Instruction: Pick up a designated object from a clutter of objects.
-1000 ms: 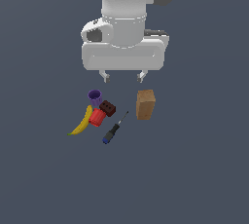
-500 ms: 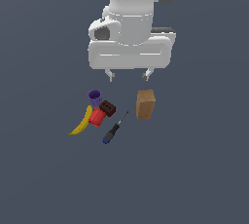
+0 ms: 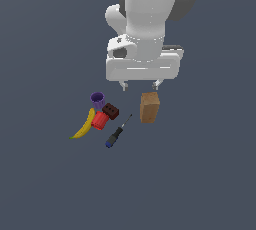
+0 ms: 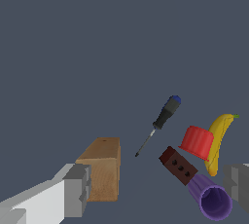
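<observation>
The tan wooden block [image 3: 149,107] stands upright on the grey floor, apart from the other items at the exterior view's right. My gripper [image 3: 141,86] is open and empty, hovering well above and behind the block, with neither fingertip [image 3: 156,85] over its top. In the wrist view the block [image 4: 102,168] sits right beside one grey finger [image 4: 75,189]; the other finger [image 4: 238,184] is far across, and my gripper's [image 4: 158,186] jaws stand wide apart.
The clutter lies at the exterior view's left of the block: purple cup [image 3: 97,100], dark red studded brick [image 3: 111,111], red cup [image 3: 100,120], yellow banana [image 3: 84,125], and a black-and-blue screwdriver [image 3: 117,132] nearest the block. The brick [image 4: 179,165] and purple cup [image 4: 211,197] lie between my fingers in the wrist view.
My gripper has moved toward the exterior view's right and come lower, ending nearer the wooden block but still well above it. The objects have not moved.
</observation>
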`<move>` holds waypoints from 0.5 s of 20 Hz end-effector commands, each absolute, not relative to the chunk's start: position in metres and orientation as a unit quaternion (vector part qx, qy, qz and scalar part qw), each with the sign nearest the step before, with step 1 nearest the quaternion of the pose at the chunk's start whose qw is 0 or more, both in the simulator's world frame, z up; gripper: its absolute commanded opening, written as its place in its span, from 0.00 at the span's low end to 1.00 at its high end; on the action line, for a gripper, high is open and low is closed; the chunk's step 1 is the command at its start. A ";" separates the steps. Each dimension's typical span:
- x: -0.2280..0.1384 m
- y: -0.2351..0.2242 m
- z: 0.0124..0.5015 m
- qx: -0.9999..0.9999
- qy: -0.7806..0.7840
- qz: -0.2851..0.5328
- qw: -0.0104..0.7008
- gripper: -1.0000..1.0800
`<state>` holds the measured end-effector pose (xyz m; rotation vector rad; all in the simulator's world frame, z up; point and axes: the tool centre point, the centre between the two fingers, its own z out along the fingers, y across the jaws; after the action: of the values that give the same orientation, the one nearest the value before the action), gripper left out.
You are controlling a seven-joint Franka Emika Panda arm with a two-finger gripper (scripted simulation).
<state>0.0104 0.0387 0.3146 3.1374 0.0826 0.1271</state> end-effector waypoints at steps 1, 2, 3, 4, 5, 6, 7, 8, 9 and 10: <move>0.001 0.049 0.296 0.999 0.029 0.034 0.000 0.96; -0.003 0.054 0.287 0.999 0.030 0.032 0.000 0.96; -0.008 0.059 0.278 0.999 0.031 0.029 -0.001 0.96; -0.014 0.064 0.268 0.999 0.032 0.026 -0.001 0.96; -0.019 0.069 0.259 0.999 0.034 0.023 -0.001 0.96; -0.025 0.074 0.251 0.999 0.035 0.020 -0.001 0.96; -0.030 0.078 0.243 0.999 0.036 0.017 -0.001 0.96; -0.035 0.081 0.236 0.999 0.037 0.015 -0.001 0.96; -0.040 0.084 0.229 0.999 0.038 0.013 -0.001 0.96; -0.045 0.087 0.223 0.999 0.038 0.011 -0.001 0.96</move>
<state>-0.0370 0.0825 0.2332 3.1407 0.1176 0.0432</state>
